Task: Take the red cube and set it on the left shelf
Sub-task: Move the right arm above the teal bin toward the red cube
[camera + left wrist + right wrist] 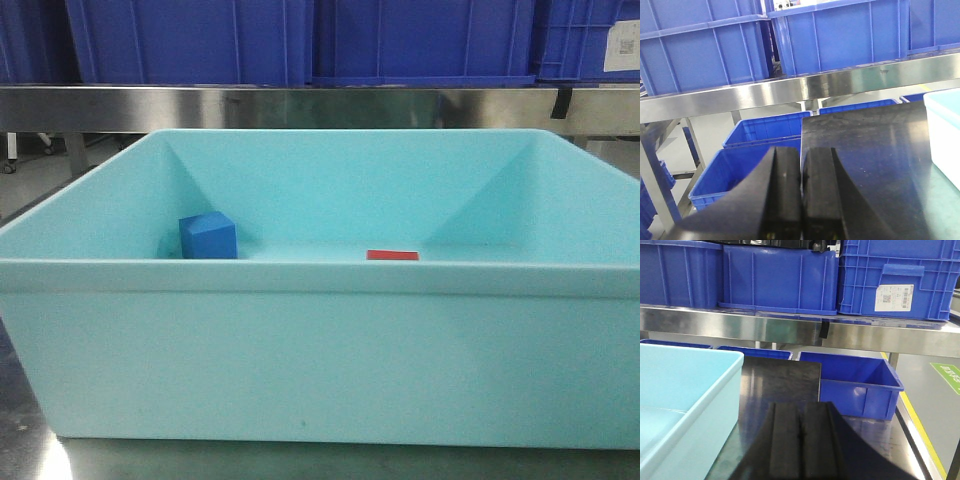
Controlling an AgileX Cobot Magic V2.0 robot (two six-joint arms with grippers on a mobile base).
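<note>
While my left hand (801, 162) and right hand (800, 415) sit clenched empty, the red cube (392, 255) looks light, rigid. I'd pinch opposite flat faces.

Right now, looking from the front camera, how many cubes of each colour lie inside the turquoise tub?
red cube: 1
blue cube: 1
Total: 2
</note>
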